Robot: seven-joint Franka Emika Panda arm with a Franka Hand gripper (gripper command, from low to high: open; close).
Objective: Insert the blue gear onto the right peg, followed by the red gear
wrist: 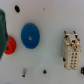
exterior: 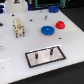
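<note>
The blue gear [exterior: 47, 30] lies flat on the white table, behind the grey, black-bordered plate [exterior: 36, 58]. The smaller red gear [exterior: 60, 24] lies just to its right in the exterior view. The right peg [exterior: 51, 50] stands bare on the plate, beside the left pin [exterior: 42, 53]. In the wrist view the blue gear [wrist: 29, 35] sits below the camera. The red gear [wrist: 9, 46] is partly covered by a dark teal shape [wrist: 4, 25] at the picture's edge, perhaps part of the gripper. No fingertips show in either view.
A beige, ribbed connector-like block [exterior: 19, 27] stands at the exterior view's left, also seen in the wrist view [wrist: 71, 50]. Small dark holes [wrist: 44, 71] dot the table. Dark equipment lines the table's far edge [exterior: 52, 8].
</note>
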